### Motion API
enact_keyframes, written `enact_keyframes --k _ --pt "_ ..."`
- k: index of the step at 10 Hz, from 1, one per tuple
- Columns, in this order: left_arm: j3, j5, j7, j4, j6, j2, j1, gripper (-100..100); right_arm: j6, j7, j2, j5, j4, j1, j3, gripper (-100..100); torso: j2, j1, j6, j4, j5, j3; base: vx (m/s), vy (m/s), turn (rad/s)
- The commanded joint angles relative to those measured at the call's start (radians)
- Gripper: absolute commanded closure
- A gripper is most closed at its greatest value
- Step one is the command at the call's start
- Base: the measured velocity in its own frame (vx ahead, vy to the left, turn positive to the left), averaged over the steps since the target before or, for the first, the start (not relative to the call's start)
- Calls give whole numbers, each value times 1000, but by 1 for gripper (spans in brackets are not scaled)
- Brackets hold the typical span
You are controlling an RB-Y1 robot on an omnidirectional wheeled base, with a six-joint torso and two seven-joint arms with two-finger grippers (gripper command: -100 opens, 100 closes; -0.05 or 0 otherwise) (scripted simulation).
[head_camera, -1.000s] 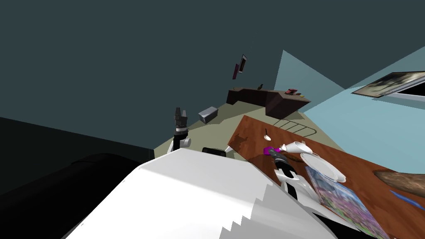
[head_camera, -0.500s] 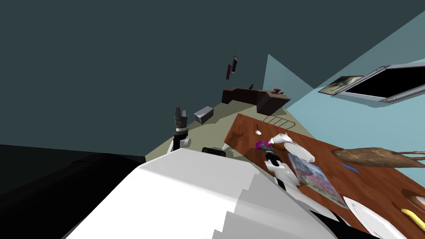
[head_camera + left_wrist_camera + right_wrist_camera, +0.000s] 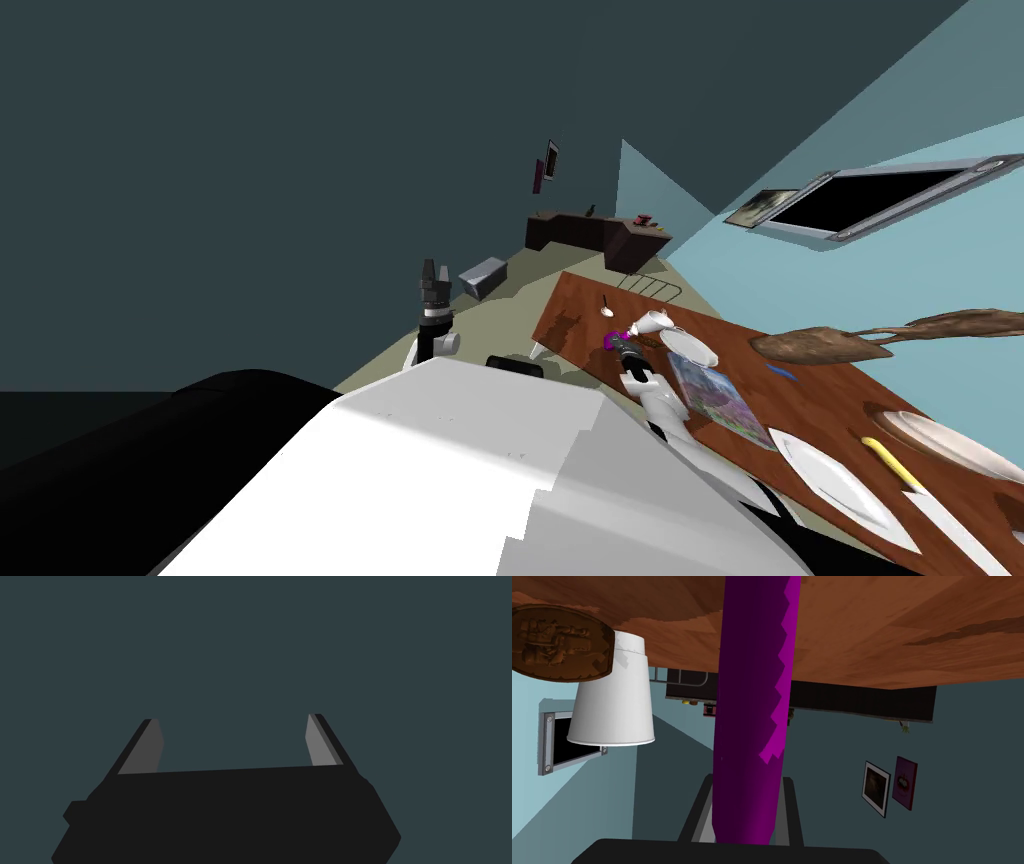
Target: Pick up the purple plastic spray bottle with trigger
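- Right gripper [image 3: 747, 777]: closed on the spray bottle [image 3: 752, 726]. Both fingers [image 3: 699, 811] press against the sides of the purple body, which takes up the whole gap between them.
- Spray bottle: held at the end of the right arm, over the end of the brown wooden table [image 3: 830, 410] farthest from the robot and close to the table's edge. In the head view it appears as a small purple patch just past the gripper. In the right wrist view its body runs from the gripper toward the table top. Whether it is resting on the wood or is clear of it cannot be told.
- White cup [image 3: 612, 696]: standing on the table with its narrow end down, just beside the spray bottle and not touching it.
- Brown carved disc [image 3: 559, 643]: on the table, next to the cup on the side away from the spray bottle.
- Spoon [image 3: 606, 311]: lying on the table beyond the spray bottle and apart from it.
- White plate [image 3: 690, 347]: flat on the table near the cup. A colourful picture mat [image 3: 712, 392] lies just beside it, alongside the right forearm.
- Left gripper [image 3: 430, 272]: raised and pointing upward on the robot's left, well apart from the table. Its fingers are spread wide and nothing is between them.
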Motion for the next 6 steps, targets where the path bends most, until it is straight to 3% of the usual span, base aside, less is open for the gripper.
enact_keyframes --k 1,2,3,4,5,6 --pt "0 0 0 0 0 0 0 0 50 -1 31 8 -50 -11 48 100 0 0 0 0 0 0 -12 -43 -219" --pt "0 0 0 0 0 0 0 0 86 1 60 15 -110 -25 80 100 0 -1 1 0 -1 0 -37 -75 -373" --pt "0 0 0 0 0 0 0 0 98 1 60 15 -110 -25 91 100 1 -4 3 0 0 1 -25 -74 -149" --pt "0 0 0 0 0 0 0 0 133 3 88 22 -160 -39 135 100 1 -3 0 0 -1 1 -13 -84 -281" --pt "0 0 0 0 0 0 0 0 129 3 89 22 -134 -39 132 100 0 -4 1 -1 -2 -1 -8 -49 -84" --pt "0 0 0 0 0 0 0 0 137 3 89 22 -144 -39 135 100 0 -2 0 -1 -1 -1 -4 -17 33"
